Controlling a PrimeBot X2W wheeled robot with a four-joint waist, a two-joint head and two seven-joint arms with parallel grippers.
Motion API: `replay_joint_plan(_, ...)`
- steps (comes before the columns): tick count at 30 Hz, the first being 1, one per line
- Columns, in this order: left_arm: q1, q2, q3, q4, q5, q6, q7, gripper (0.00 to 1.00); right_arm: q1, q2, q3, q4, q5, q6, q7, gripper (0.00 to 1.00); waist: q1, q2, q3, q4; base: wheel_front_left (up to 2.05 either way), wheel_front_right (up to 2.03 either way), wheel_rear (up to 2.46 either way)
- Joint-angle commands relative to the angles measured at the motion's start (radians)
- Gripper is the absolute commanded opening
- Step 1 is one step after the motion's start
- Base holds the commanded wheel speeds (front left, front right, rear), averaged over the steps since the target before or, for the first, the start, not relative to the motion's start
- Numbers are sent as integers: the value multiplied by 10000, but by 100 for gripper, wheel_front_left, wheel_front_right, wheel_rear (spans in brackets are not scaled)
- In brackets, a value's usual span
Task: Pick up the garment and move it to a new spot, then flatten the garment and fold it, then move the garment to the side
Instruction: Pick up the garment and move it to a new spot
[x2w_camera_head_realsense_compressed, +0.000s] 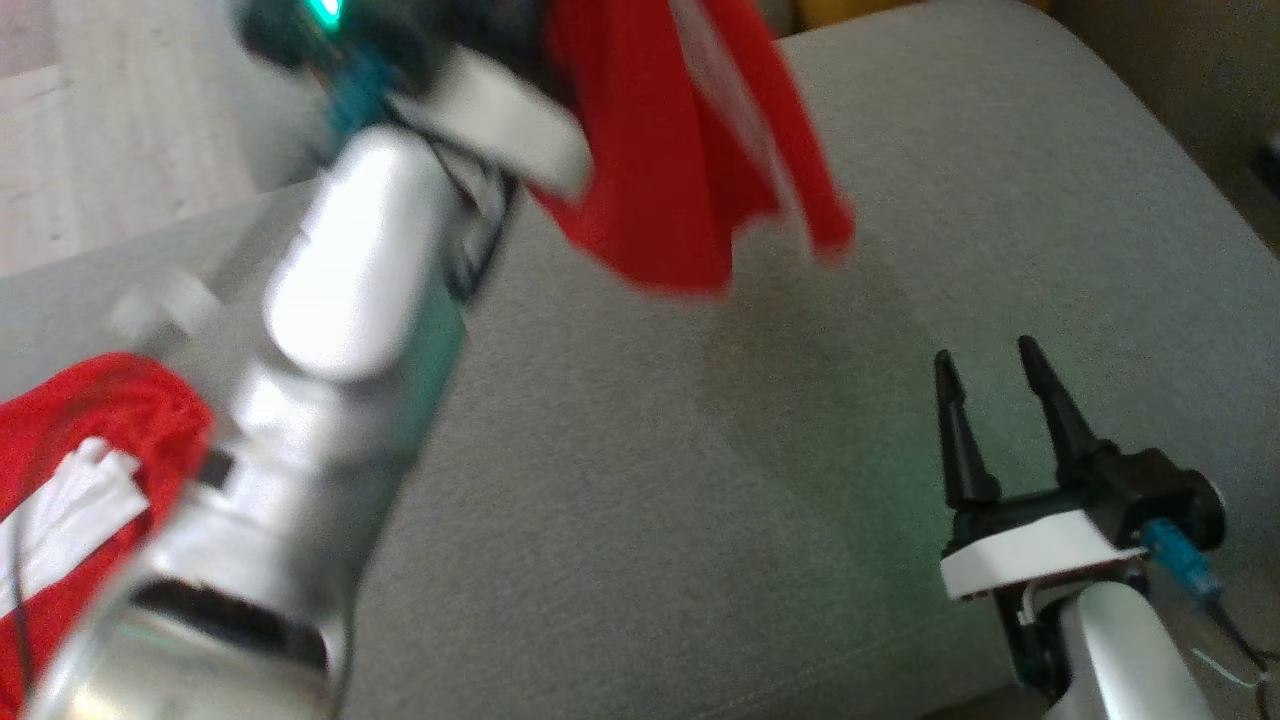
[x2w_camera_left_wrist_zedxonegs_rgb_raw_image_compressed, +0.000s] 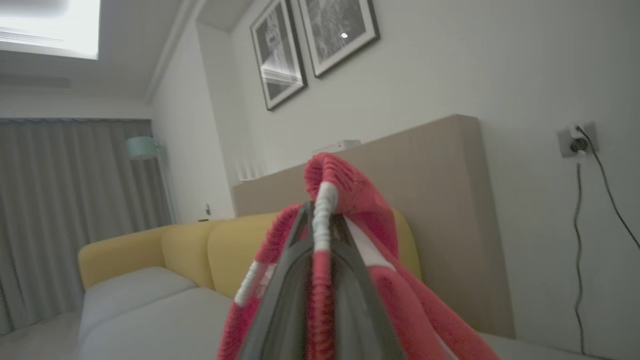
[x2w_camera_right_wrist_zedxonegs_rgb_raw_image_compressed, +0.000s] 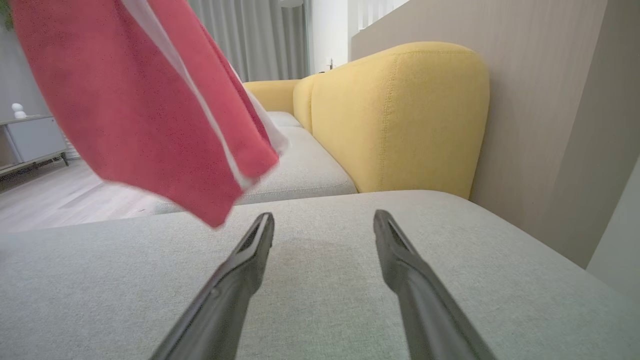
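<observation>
The garment (x2w_camera_head_realsense_compressed: 680, 150) is red cloth with white stripes, and it hangs in the air above the grey seat cushion (x2w_camera_head_realsense_compressed: 700, 500). My left gripper (x2w_camera_left_wrist_zedxonegs_rgb_raw_image_compressed: 322, 215) is shut on a bunched fold of the garment (x2w_camera_left_wrist_zedxonegs_rgb_raw_image_compressed: 365, 200), which drapes down both sides of the dark fingers. In the head view my raised left forearm (x2w_camera_head_realsense_compressed: 350, 260) is blurred and the cloth hides its fingertips. My right gripper (x2w_camera_head_realsense_compressed: 985, 352) stands open low over the cushion at the right, with nothing between its fingers. In the right wrist view the garment (x2w_camera_right_wrist_zedxonegs_rgb_raw_image_compressed: 140, 100) dangles up and to the left of the right gripper (x2w_camera_right_wrist_zedxonegs_rgb_raw_image_compressed: 324, 217).
More red cloth with a white stripe (x2w_camera_head_realsense_compressed: 70, 480) lies at the lower left behind my left arm. A yellow sofa back (x2w_camera_right_wrist_zedxonegs_rgb_raw_image_compressed: 400, 115) and a beige panel (x2w_camera_right_wrist_zedxonegs_rgb_raw_image_compressed: 540, 100) bound the cushion's far side. Wooden floor (x2w_camera_head_realsense_compressed: 110, 130) lies past the cushion's left edge.
</observation>
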Motion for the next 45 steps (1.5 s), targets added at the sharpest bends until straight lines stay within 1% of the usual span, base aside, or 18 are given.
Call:
replay_joint_plan(1, 743, 259, -451, 205, -257, 48, -164, 0, -165, -19, 459, -246, -78, 67, -107, 100, 1, 0, 227, -344, 0, 0, 0)
replay_joint_plan(2, 1168, 258, -810, 419, -401, 134, -254, 0, -166, -19, 585, -194, -91, 67, -107, 100, 1, 0, 296, -366, 0, 0, 0)
replay_joint_plan(3, 1168, 258, -810, 419, -401, 134, -254, 0, -166, -19, 585, -194, -91, 67, -107, 100, 1, 0, 296, -366, 0, 0, 0)
replay_joint_plan(5, 2021, 257, -1506, 782, -680, 310, -416, 0, -148, -19, 684, -135, -68, 67, -107, 100, 1, 0, 434, -361, 0, 0, 0)
replay_joint_plan(6, 2423, 257, -1778, 900, -858, 431, -483, 43, -141, -19, 707, -104, -44, 67, -107, 100, 1, 0, 496, -338, 0, 0, 0)
replay_joint_plan(7, 2788, 257, -2018, 995, -986, 601, -536, 100, -135, -19, 708, -107, 0, 67, -107, 100, 1, 0, 534, -291, 0, 0, 0)
replay_joint_plan(10, 3736, 256, -2466, 882, -1322, 1092, -604, 100, -35, -19, 634, -142, 597, 67, -107, 100, 1, 0, 527, -42, 0, 0, 0)
replay_joint_plan(13, 4643, 256, -2374, 38, -1267, 1623, -611, 100, 114, -19, 381, -87, 495, 67, -107, 100, 1, 0, 321, 366, 0, 0, 0)
replay_joint_plan(15, 5319, 255, -2078, -613, -979, 1951, -613, 100, 238, -19, 283, -58, 310, 67, -107, 100, 1, 0, 129, 615, 0, 0, 0)
replay_joint_plan(19, 6892, 262, -1098, -2074, -309, 2575, -614, 100, 598, -19, 306, 18, -88, 67, -107, 100, 1, 0, -387, 1155, 0, 0, 0)
replay_joint_plan(22, 8098, 260, -271, -3239, -14, 2815, -615, 100, 891, -19, 386, -146, -312, 67, -107, 100, 1, 0, -703, 1554, 0, 0, 0)
replay_joint_plan(25, 9180, 258, 449, -4505, 102, 2756, -615, 100, 1251, -18, 443, -391, -320, 67, -107, 100, 1, 0, -987, 1891, 0, 0, 0)
replay_joint_plan(28, 10082, 257, 1083, -5246, 345, 2931, -616, 100, 1626, -18, 537, -622, -245, 67, -107, 100, 1, 0, -1202, 2187, 0, 0, 0)
replay_joint_plan(32, 10892, 256, 1646, -5194, 732, 3086, -616, 100, 2054, -18, 672, -773, -248, 67, -107, 100, 1, 0, -1465, 2397, 0, 0, 0)
replay_joint_plan(37, 11404, 255, 2107, -5142, 1067, 3131, -616, 100, 2320, -24, 882, -795, 46, 67, -107, 100, 1, 0, -1614, 2534, 0, 0, 0)
replay_joint_plan(45, 11730, 255, 2224, -5129, 1260, 3050, -616, 100, 2407, -24, 911, -807, 268, 67, -107, 100, 1, 0, -1717, 2634, 0, 0, 0)
